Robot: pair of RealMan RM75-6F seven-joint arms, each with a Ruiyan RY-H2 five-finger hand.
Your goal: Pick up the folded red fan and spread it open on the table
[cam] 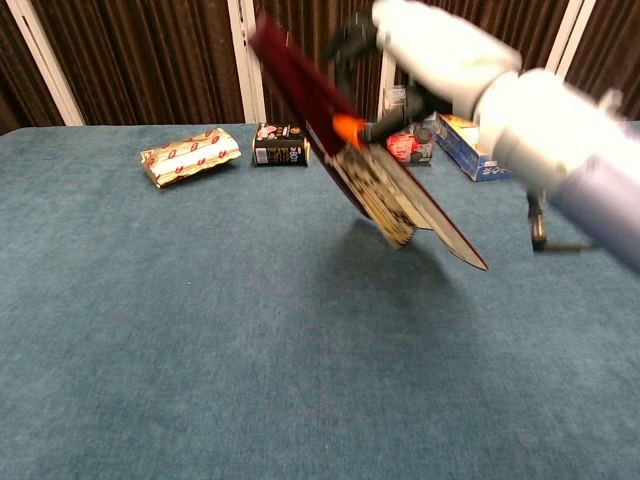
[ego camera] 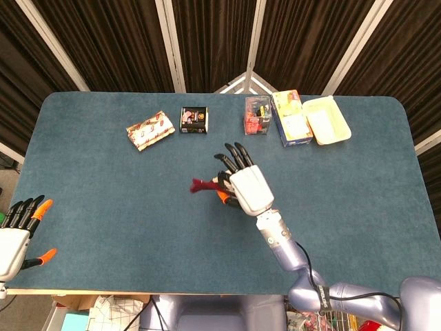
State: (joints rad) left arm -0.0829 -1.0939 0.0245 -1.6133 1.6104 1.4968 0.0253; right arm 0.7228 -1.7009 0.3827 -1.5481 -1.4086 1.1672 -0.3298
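Red fan (cam: pixel 375 180) gripped by right hand (ego camera: pixel 247 186), tilted above table (cam: pixel 200 330)

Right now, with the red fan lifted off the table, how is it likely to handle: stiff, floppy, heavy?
Probably light: the right hand alone holds the fan tilted in the air. The ribs look stiff and straight, but the leaves hang loosely and may swing or splay.

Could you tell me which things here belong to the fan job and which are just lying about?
Part of the job:
- red fan, lifted off the table
- right hand, gripping the fan

Just lying about:
- gold and red packet
- small black box
- clear box
- blue and yellow box
- pale yellow tray
- left hand, idle at the near table edge
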